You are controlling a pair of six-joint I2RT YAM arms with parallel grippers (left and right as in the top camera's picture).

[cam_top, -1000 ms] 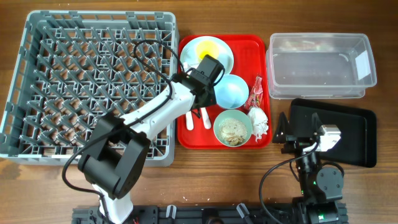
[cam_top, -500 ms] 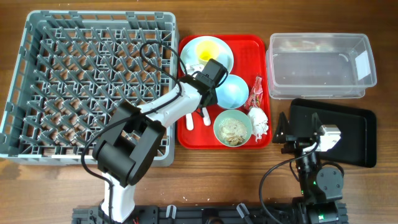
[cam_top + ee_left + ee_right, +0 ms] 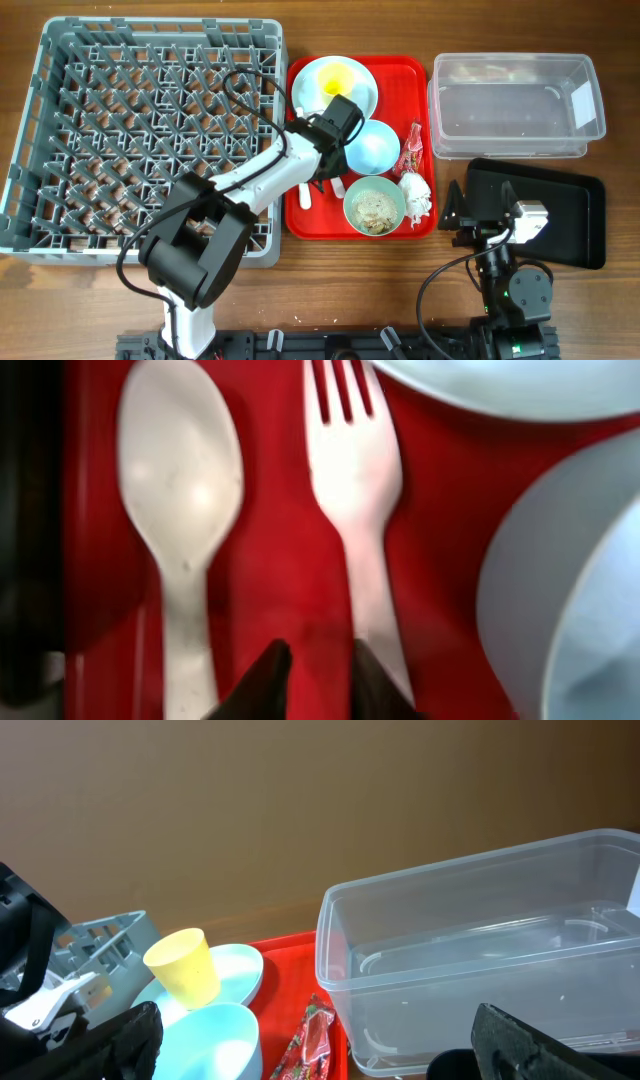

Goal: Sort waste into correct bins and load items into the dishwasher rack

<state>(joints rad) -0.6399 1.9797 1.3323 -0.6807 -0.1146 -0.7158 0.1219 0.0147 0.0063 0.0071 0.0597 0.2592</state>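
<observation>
My left gripper hangs low over the red tray. Its jaws stand a narrow gap apart with only tray between them. The white spoon lies to their left. The white fork lies to their right, its handle under the right fingertip. From overhead, the yellow cup stands on the pale blue plate, beside the blue bowl. The green bowl holds food scraps. The wrapper and tissue lie at the tray's right edge. My right gripper is wide open and holds nothing.
The grey dishwasher rack fills the table's left half, with my left arm reaching across its near right corner. The clear tub stands at the back right. The black tray lies in front of the tub, under my right arm.
My left wrist has shifted slightly toward the cutlery and its jaws have parted a little. The right arm has not moved.
</observation>
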